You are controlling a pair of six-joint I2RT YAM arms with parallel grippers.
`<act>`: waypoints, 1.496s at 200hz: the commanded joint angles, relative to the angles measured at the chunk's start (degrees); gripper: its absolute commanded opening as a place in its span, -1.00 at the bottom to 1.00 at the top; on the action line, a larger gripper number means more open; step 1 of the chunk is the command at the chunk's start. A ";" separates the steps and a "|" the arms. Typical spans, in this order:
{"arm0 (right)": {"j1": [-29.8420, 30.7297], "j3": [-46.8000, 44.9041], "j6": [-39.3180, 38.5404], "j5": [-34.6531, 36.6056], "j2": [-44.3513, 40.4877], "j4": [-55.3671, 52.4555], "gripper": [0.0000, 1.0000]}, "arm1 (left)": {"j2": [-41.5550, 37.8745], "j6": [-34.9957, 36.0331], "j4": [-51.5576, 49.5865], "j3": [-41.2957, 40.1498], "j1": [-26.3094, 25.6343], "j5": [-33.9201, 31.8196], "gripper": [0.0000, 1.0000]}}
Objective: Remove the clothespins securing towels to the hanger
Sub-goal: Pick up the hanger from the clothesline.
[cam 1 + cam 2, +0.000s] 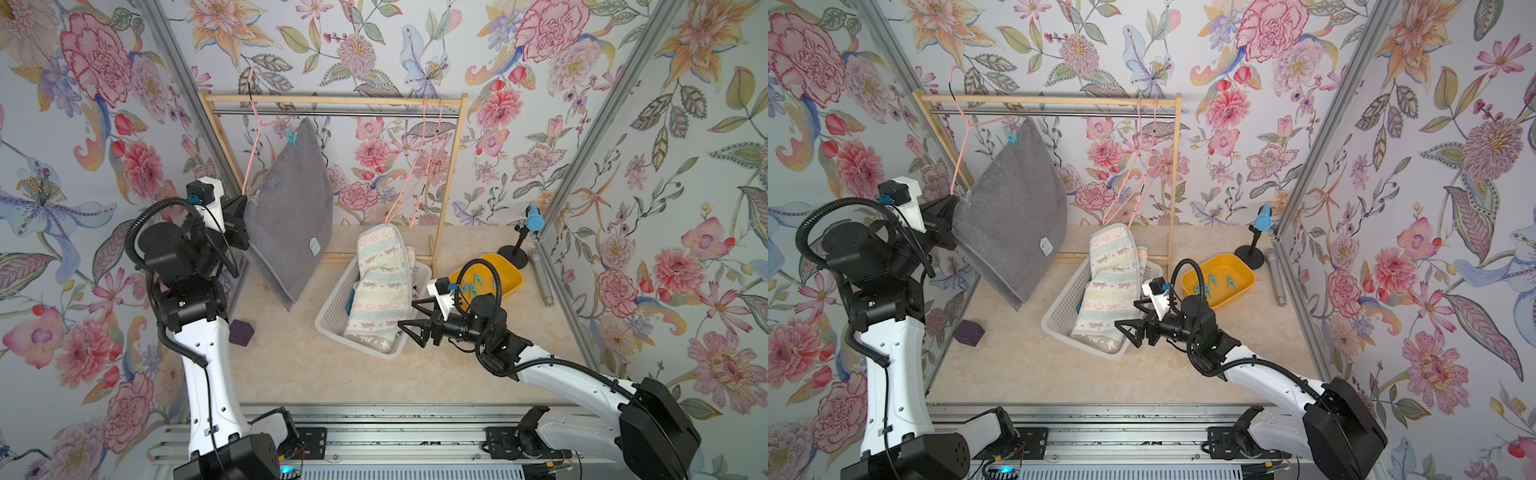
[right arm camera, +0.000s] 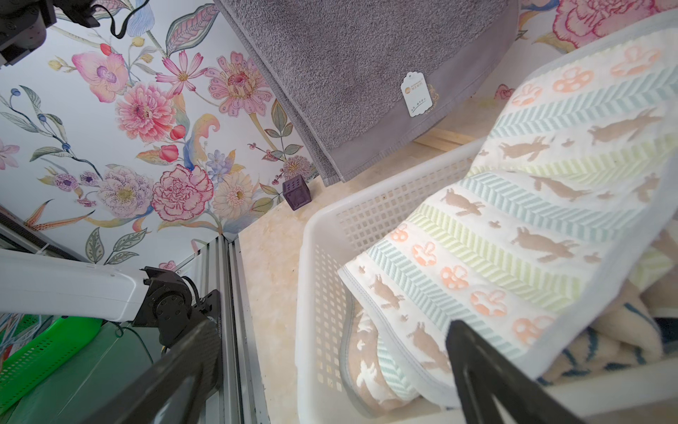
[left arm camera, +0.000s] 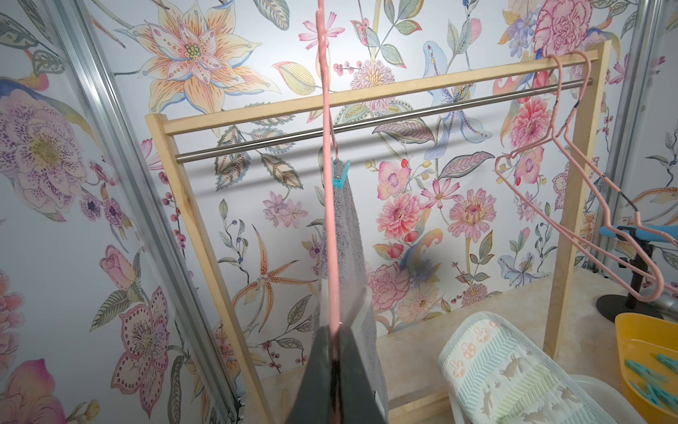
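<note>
Left wrist view has the left tool (image 3: 334,330) pinched shut on the pink hanger (image 3: 325,110), grey towel (image 3: 348,238) draped just beside it, and one teal clothespin (image 3: 340,176) clips that towel to the hanger. Both top views show the right tool (image 1: 407,313) wide open and empty beside the white basket (image 1: 332,311), more clothespins (image 1: 1212,286) lying in the yellow tray (image 1: 1223,266) near the right edge of the table (image 1: 291,365).

Towels, three: grey terry (image 1: 291,199), peach-mint striped (image 1: 382,286), blue-white (image 2: 605,352). Teal plastic clothespins (image 1: 292,137): four or more. Pink wire hangers (image 3: 331,220): two or more.
</note>
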 commanded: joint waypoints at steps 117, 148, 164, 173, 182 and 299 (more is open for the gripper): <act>-6.81 -5.49 3.56 7.44 -4.95 2.83 1.00 | -7.90 -0.55 -4.94 5.49 -10.73 -10.14 -1.00; -8.27 -5.90 4.60 7.53 -4.36 3.37 1.00 | -10.42 -1.23 -7.03 5.35 -11.01 -9.72 -1.00; -8.56 -5.98 4.99 7.35 -3.99 3.81 0.99 | -11.71 -2.00 -7.36 5.36 -11.03 -8.96 -1.00; -8.69 -5.98 5.17 7.26 -3.73 3.81 1.00 | -12.06 -2.46 -7.66 5.61 -11.09 -8.42 -1.00; -8.73 -5.98 5.28 7.13 -3.61 3.92 1.00 | -12.31 -3.22 -7.86 6.12 -11.14 -7.86 -1.00; -8.87 -5.98 5.73 6.42 -3.29 4.37 1.00 | -17.29 -3.60 -10.19 -1.11 -11.16 -6.52 -1.00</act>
